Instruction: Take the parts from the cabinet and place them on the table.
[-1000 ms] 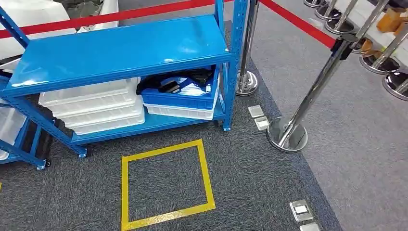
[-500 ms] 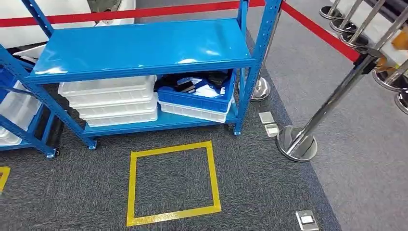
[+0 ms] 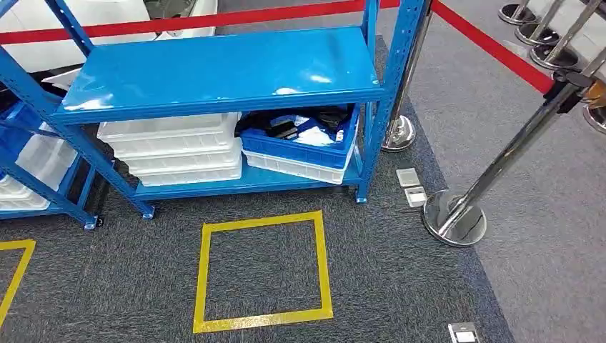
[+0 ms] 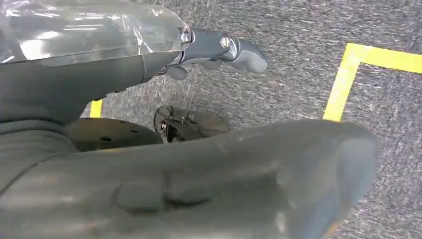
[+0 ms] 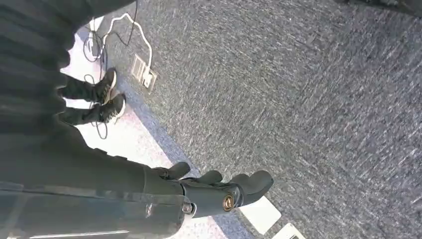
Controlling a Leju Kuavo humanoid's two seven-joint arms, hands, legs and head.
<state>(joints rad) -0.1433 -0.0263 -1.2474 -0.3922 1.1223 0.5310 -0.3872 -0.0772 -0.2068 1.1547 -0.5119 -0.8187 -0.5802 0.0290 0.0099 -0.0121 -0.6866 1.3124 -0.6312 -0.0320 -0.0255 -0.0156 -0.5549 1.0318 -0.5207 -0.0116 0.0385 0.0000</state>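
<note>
While the parts [image 3: 299,128] sit in the blue bin [image 3: 300,151] on the lower shelf of the blue cabinet [image 3: 214,71], you have both arms hanging over the carpet. That bin rests on a white bin [image 3: 289,168] at the cabinet's right end, and the dark and white pieces in it are too jumbled for you to tell apart. Just beside it, to the left, stands a stack of white bins [image 3: 175,146]. On the grey carpet in front of the cabinet you see a yellow taped square [image 3: 261,271]. To the right, a chrome stanchion [image 3: 493,168] carries a red belt [image 3: 493,46], with floor sockets [image 3: 411,186] near its base. Your left hand [image 4: 219,50] holds nothing, fingers loosely extended above the carpet near a yellow tape line. Your right hand [image 5: 219,191] is likewise empty, its fingers slightly curled and apart. A person's shoes [image 5: 107,97] stand on the pale floor beyond it.
</note>
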